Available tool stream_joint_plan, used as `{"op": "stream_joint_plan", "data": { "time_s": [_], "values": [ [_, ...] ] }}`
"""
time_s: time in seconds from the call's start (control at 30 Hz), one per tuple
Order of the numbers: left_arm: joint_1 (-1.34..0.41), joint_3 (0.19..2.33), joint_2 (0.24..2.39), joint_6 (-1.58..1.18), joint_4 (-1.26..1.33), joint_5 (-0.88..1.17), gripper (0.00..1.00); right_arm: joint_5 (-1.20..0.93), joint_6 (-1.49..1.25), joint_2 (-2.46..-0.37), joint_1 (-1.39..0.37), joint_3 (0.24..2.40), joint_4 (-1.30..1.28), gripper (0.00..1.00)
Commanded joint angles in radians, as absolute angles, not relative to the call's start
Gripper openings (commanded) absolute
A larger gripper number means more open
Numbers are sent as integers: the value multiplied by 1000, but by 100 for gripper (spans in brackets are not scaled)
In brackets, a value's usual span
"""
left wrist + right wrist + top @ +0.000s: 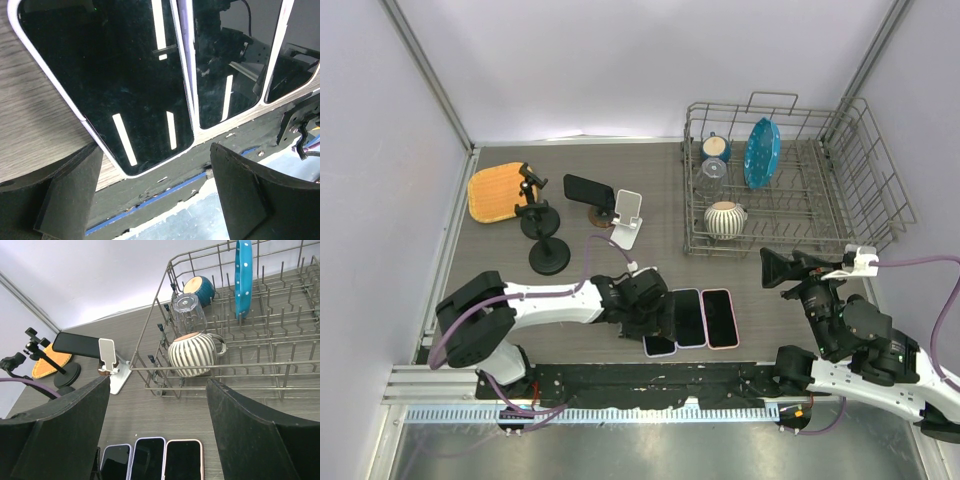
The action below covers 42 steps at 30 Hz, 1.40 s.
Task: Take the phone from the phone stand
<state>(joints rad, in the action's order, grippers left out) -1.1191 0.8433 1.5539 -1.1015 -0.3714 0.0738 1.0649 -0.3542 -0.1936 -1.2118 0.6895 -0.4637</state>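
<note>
We are holding our left gripper (157, 170) low over the leftmost phone (110, 85) of the three flat phones (688, 318) lying side by side, on the near side of the white stand (628, 222). Its jaws are standing wide and gripping nothing; the wrist view is showing only the dark glass and the table edge between the fingers. Our right gripper (157, 390) is waiting well to the right of the white stand, likewise wide and empty, and looking across the table. The white stand is carrying nothing. The phone that concerns us, the black phone (588, 187), is sitting just to the left of the white stand, propped crosswise and tilted on a brown-footed stand (602, 215). So we are judging that we are between pickups: nothing is in hand, and the reach to the black phone is not yet begun. The next move is asking us to lift the left gripper clear of the flat phones without nudging them. We then carry it past the white stand's left side and turn the wrist to match the phone's tilt. After that we set the fingers across its narrow width, close firmly, and draw it up out of its cradle, all without toppling either stand.
</note>
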Motion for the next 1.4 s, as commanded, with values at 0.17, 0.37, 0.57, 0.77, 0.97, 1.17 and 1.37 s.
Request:
{"op": "stream_joint_plan", "data": {
  "time_s": [0.17, 0.37, 0.57, 0.77, 0.97, 1.17, 1.37],
  "values": [
    [-1108, 913, 1611, -1069, -333, 14, 92, 1088, -371, -175, -1224, 692, -457, 82],
    [-1080, 925, 1620, -1055, -314, -11, 91, 1091, -371, -173, -1227, 692, -457, 83],
    [-1077, 962, 1641, -1029, -321, -37, 92, 1092, -371, -173, -1230, 692, -457, 83],
    [-1060, 968, 1612, -999, -344, -75, 93, 1098, -371, -173, -1233, 690, -457, 83],
    [-1034, 989, 1572, -968, -400, -116, 98, 1100, -370, -172, -1238, 692, -456, 82],
    [-930, 1028, 1451, -890, -504, -282, 100, 1103, -370, -170, -1243, 692, -457, 83],
    [-786, 1112, 1382, -805, -545, -457, 100, 1108, -370, -169, -1249, 692, -457, 83]
  ]
}}
